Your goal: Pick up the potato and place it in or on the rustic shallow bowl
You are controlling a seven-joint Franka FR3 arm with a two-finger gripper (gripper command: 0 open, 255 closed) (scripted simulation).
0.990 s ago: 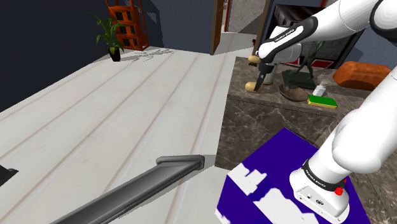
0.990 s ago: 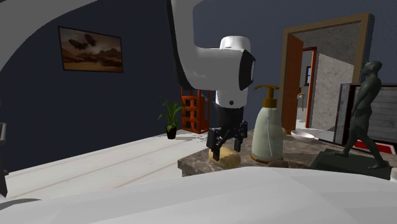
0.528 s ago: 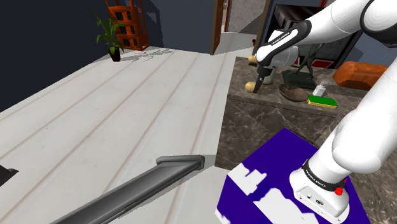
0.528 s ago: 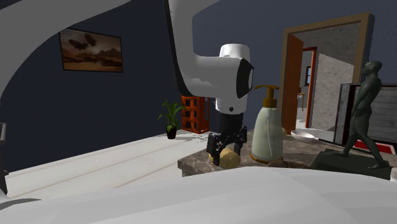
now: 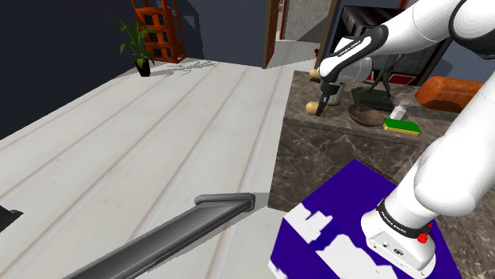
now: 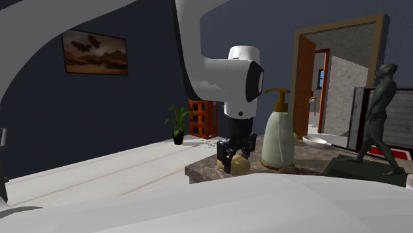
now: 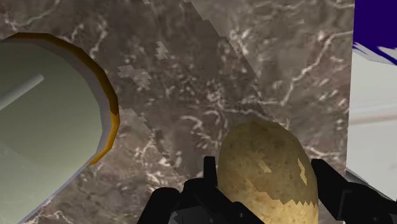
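The all-black two-finger pincer (image 7: 266,168) is lowered to the brown veined marble table (image 7: 210,83), its fingers (image 7: 208,179) drawn in against both sides of a mottled tan potato (image 7: 267,191), which rests on the stone near the table's edge. Close beside the potato in the wrist view lies a round orange-rimmed shape (image 7: 109,108) with a grey-green inside; it is the soap dispenser, seen from above. In the second exterior view a cream soap dispenser with a gold pump (image 6: 278,139) stands upright just beside the pincer, on its right. A dark statue of a striding figure (image 6: 377,112) stands farther right on the same table. The shoulder view shows a brown shallow bowl (image 5: 366,116) to the right of the pincer, apart from the potato, with a green and yellow sponge (image 5: 402,125) just beside it. The white arm (image 5: 412,28) reaches in from the purple and white stand (image 5: 341,230) at lower right. Beyond the pale plank floor (image 5: 119,143), a potted green plant (image 5: 139,47) stands against a dark blue wall.
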